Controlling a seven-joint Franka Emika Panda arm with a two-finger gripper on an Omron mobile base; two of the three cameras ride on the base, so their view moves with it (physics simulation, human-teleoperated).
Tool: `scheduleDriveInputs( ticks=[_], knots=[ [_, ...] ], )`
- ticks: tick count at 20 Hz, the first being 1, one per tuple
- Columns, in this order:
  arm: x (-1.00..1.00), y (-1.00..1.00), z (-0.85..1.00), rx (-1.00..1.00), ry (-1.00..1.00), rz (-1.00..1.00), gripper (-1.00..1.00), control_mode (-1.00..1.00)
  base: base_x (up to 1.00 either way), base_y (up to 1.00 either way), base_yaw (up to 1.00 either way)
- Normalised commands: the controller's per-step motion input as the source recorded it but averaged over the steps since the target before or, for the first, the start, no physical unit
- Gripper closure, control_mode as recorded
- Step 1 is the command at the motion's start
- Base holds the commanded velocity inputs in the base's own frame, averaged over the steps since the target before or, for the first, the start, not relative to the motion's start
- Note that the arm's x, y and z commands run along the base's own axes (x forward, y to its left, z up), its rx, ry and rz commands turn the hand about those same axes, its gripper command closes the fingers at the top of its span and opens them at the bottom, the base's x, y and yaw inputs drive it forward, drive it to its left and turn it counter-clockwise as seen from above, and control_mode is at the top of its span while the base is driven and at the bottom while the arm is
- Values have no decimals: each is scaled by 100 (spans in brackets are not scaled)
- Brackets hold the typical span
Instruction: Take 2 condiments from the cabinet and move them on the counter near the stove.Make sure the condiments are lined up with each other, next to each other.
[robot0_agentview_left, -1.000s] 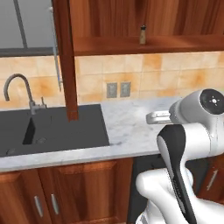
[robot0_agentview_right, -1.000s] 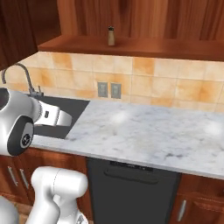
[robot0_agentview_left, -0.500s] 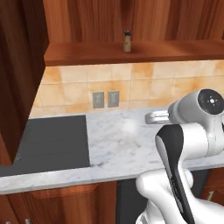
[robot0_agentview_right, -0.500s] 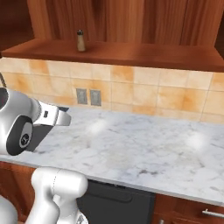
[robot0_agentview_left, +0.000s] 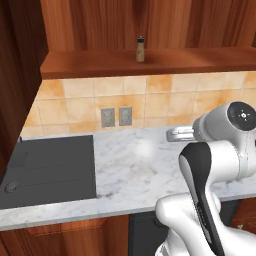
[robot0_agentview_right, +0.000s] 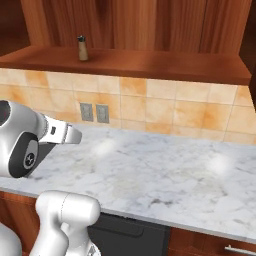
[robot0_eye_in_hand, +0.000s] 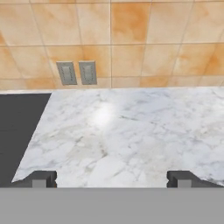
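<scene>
Tan shaker (robot0_agentview_left: 140, 50) stands upright mid-shelf in the cabinet (robot0_agentview_left: 150, 61); looks light, rigid, tippy. Best gripped around its body. Gripper (robot0_eye_in_hand: 109, 179) fingers spread wide, empty, over the counter (robot0_eye_in_hand: 131, 131).

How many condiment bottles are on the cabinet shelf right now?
1: a tan shaker with a dark cap stands upright on the wooden shelf above the tiled wall. A second one may be outside these views.

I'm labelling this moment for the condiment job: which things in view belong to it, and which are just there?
Part of the job:
- tan shaker with dark cap, upright on the cabinet shelf
- marble counter
- tool, open, nothing held, low over the counter

Just there:
- two wall outlets on the tiled backsplash
- dark sink at the counter's left
</scene>
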Motion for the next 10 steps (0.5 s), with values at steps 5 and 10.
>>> scheduleDriveInputs(
  ticks=[5,10],
  knots=[
    [0,0,0,0,0,0,-100,100,4,0,0],
    [-9,-1,8,0,2,3,-100,-100,-5,0,1]
  ],
)
